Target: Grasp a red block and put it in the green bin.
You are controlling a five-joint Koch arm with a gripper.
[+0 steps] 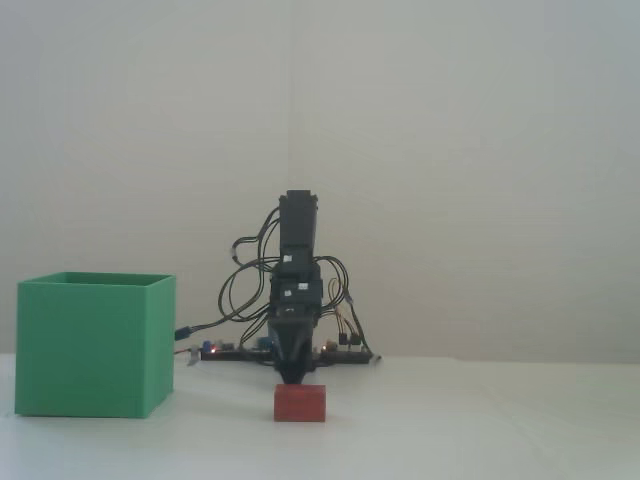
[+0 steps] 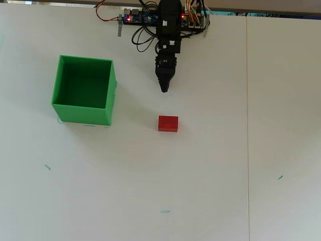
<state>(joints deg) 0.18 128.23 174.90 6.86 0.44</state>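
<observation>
Red block [image 1: 300,402] on table, apart from claw [image 2: 164,89]; no readable writing.

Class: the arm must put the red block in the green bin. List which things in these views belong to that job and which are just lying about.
Job:
- red block, on the table
- green bin, empty
- gripper, short of the block

Lying about:
- circuit board with wires at the arm's base
- small teal marks on the table

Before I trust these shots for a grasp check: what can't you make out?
- Tool: open or shut unclear; both views show one dark tip.
- Green bin floor: hidden by its front wall in the fixed view, dark shadow in the overhead view.
- Red block back face: hidden in the fixed view.
</observation>
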